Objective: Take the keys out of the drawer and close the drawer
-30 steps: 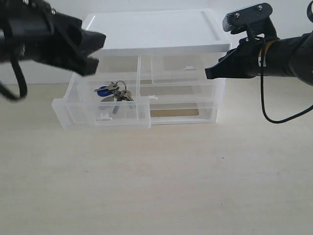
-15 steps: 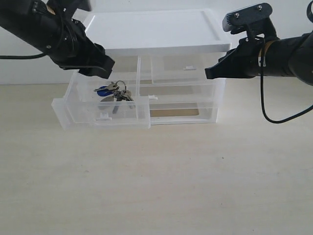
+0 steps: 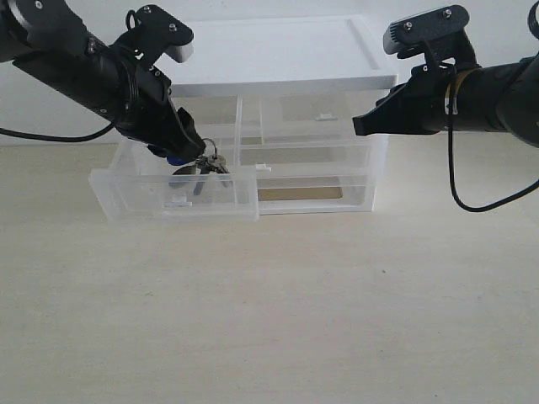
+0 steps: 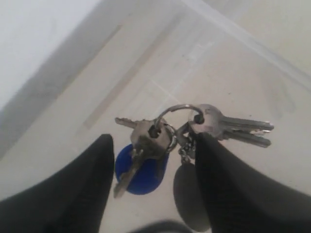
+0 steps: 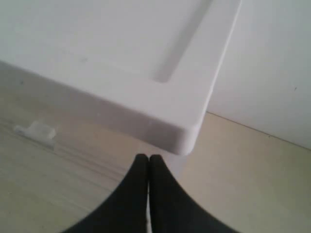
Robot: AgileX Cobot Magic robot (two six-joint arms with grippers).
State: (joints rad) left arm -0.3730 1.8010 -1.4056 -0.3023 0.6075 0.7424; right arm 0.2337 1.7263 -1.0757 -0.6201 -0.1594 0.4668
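Note:
The drawer (image 3: 135, 199), clear plastic, stands pulled out at the unit's upper left. In it lie the keys (image 3: 214, 163), silver on a ring with a blue tag (image 4: 146, 174) and a dark grey fob (image 4: 187, 191). My left gripper (image 3: 187, 154) reaches down into the drawer. It is open, and in the left wrist view its fingers straddle the keys (image 4: 214, 124) without closing on them. My right gripper (image 3: 358, 126) is shut and empty, hovering beside the unit's upper right corner.
The white-topped drawer unit (image 3: 278, 59) stands at the back of the pale table against a wall. Its upper right drawer (image 3: 320, 118) and full-width lower drawer (image 3: 312, 189) are closed. In the right wrist view the unit's top (image 5: 97, 58) takes up the upper left beyond the shut fingertips.
My left arm has swung down and to the right, from above the drawer's left side into the drawer over the keys. The right arm has not moved.

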